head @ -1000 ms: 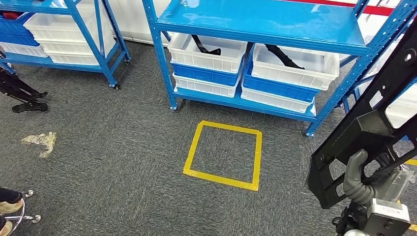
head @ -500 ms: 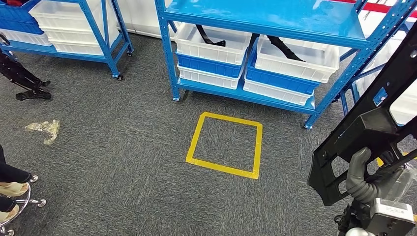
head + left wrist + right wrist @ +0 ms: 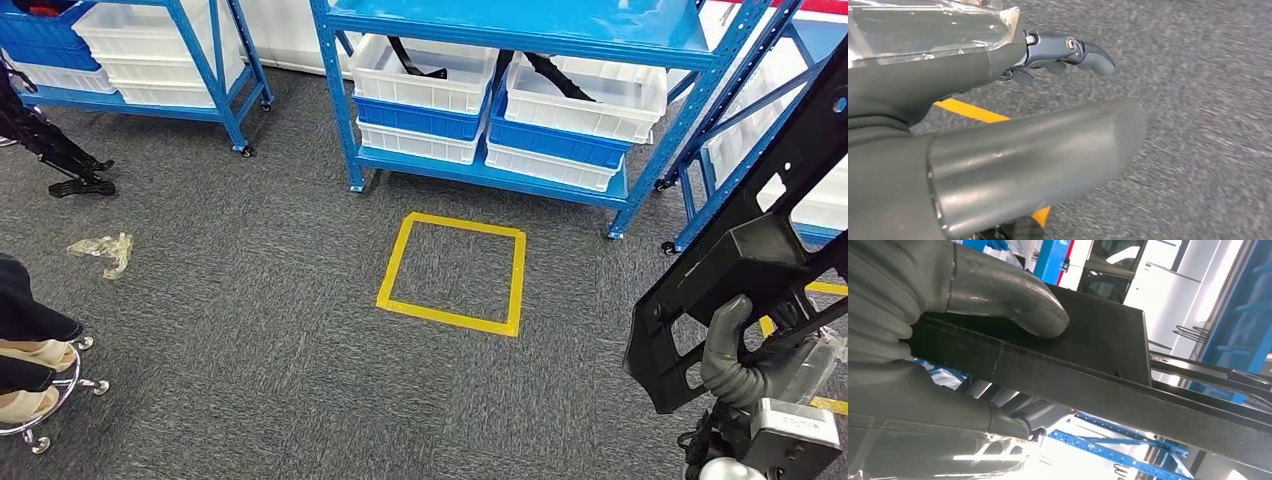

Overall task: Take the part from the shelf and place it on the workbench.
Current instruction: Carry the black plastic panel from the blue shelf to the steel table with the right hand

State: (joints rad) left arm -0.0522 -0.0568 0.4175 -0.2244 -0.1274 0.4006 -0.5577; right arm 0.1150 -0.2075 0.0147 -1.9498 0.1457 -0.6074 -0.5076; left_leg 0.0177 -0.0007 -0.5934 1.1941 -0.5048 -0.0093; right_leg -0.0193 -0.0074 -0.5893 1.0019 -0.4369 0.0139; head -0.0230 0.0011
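Turning away from the shelf (image 3: pixel 520 40), your view's swung a bit; right hand (image 3: pixel 745 370) stays wrapped around the black part (image 3: pixel 745 260), left hand (image 3: pixel 998 145) empty, fingers loose. No workbench yet.

We see open grey floor (image 3: pixel 250 330) around the yellow tape square (image 3: pixel 452 272); blue shelves (image 3: pixel 520 170) with bins (image 3: pixel 425 75) block the far side.

part (image 3: pixel 740 260) cut off at frame edge
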